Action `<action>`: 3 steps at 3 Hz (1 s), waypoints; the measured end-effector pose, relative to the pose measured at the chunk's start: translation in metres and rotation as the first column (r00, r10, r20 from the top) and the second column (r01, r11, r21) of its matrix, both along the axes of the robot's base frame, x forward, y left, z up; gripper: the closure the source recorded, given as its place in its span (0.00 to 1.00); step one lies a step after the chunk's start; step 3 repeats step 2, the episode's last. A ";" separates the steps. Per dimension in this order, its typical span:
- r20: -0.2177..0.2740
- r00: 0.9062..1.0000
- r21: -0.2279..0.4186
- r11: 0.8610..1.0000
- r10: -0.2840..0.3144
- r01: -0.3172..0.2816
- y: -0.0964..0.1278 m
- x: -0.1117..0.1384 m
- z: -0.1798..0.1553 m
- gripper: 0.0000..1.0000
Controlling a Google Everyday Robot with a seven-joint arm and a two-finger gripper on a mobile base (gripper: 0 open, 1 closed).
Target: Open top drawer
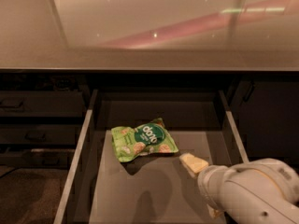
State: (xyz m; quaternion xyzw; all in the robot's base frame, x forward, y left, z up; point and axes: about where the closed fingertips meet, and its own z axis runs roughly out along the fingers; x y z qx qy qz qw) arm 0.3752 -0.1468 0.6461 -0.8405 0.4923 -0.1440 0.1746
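Note:
The top drawer [154, 190] stands pulled far out from under the counter. Its grey floor and pale side rails [74, 157] show, while its front and handle lie below the picture's bottom edge. On the floor, left of centre, lies a green snack bag [145, 140]. My gripper [194, 164] comes in from the lower right on a white arm [252, 192]. Its pale tip hangs over the drawer's right half, just right of the bag and apart from it.
A glossy pale countertop [149, 27] overhangs the back of the drawer. Narrower dark drawers [37, 106] are stacked at the left. A dark cabinet front [271, 111] is at the right. Brown floor [28, 195] shows at the lower left.

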 end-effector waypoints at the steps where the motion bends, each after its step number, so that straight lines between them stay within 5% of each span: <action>1: 0.074 0.997 0.053 0.998 -0.033 0.029 0.002 -0.007 0.046 0.00; 3: 0.071 0.995 0.079 0.995 -0.072 0.067 -0.010 -0.021 0.049 0.00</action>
